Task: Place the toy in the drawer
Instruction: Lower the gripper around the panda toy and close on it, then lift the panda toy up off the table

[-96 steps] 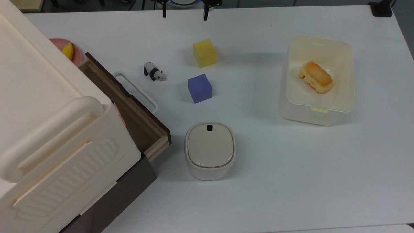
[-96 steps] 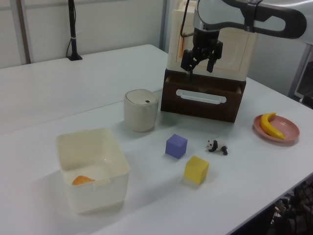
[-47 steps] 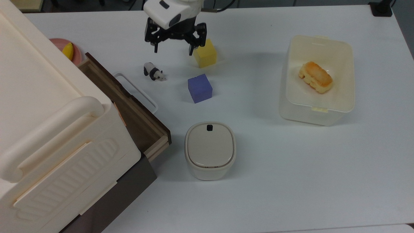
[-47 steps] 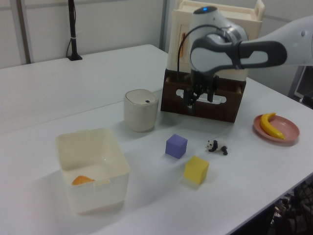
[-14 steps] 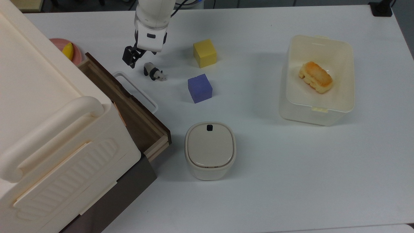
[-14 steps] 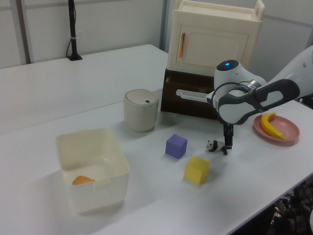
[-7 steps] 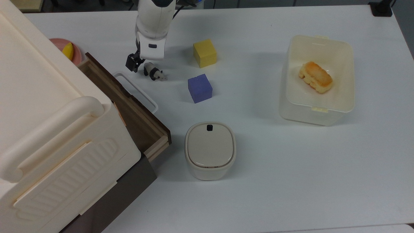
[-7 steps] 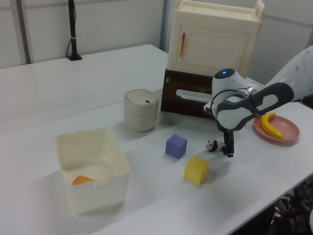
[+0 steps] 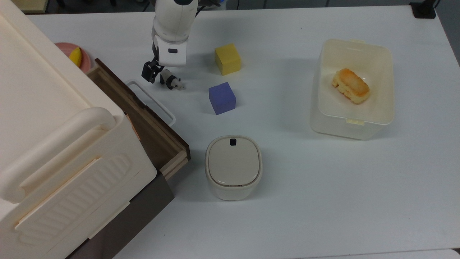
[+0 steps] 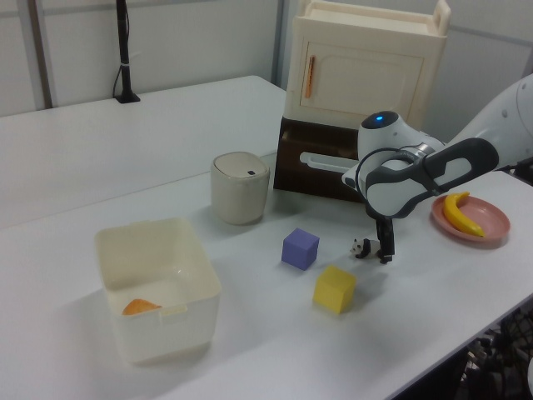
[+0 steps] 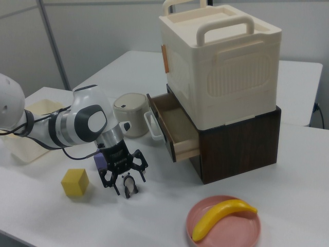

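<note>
Two fingers of the gripper (image 11: 128, 184) stand apart, straddling the panda (image 11: 130, 185) on the table, set for a grasp; the open drawer (image 11: 177, 126) waits near, at the right view's right.

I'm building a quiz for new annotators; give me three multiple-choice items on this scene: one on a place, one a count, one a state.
1. Where is the toy?
A. In the drawer
B. On the table, at the gripper
C. On the floor

2. How many foam cubes are on the table?
A. One
B. Two
C. Three

3. What state is the drawer in?
A. Pushed shut
B. Taken out of the cabinet
C. Pulled open

Key: 1 B, the right view shows it on the tabletop between the open fingers. 2 B, a yellow cube and a purple-blue cube. 3 C, its inside shows in the top view.
</note>
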Robot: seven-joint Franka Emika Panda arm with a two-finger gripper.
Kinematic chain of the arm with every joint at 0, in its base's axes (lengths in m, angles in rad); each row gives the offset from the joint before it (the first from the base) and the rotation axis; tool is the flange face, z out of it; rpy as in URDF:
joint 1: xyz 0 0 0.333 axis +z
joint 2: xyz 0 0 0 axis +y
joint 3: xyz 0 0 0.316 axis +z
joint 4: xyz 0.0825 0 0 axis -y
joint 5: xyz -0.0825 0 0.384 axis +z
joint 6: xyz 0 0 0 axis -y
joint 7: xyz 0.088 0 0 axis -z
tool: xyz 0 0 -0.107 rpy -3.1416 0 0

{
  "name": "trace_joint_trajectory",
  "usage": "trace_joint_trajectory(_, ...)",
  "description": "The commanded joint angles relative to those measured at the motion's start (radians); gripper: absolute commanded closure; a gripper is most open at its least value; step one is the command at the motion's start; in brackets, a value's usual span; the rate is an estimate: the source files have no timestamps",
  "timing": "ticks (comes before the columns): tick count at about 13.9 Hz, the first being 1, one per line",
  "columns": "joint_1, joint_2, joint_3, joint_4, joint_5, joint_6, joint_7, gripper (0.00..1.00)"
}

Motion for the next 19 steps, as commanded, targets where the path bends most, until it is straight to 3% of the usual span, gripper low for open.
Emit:
trace_joint_trajectory(1,0.007,-0.019,-0.005,-0.008,-0.002,0.021,-0.055,0.25)
trace_joint_trajectory(3,0.007,-0.019,-0.005,-0.004,-0.002,0.021,-0.073,0.40)
trace_joint_trajectory(4,0.007,-0.019,-0.005,-0.002,-0.002,0.021,-0.082,0.55)
trace_joint_trajectory(7,0.007,-0.019,-0.005,-0.002,0.000,0.018,-0.085,0.81)
trace_joint_trajectory(13,0.017,-0.020,-0.002,-0.002,0.000,0.010,-0.085,1.00)
trace_joint_trajectory(19,0.019,-0.022,-0.002,0.005,0.006,-0.016,-0.081,1.00)
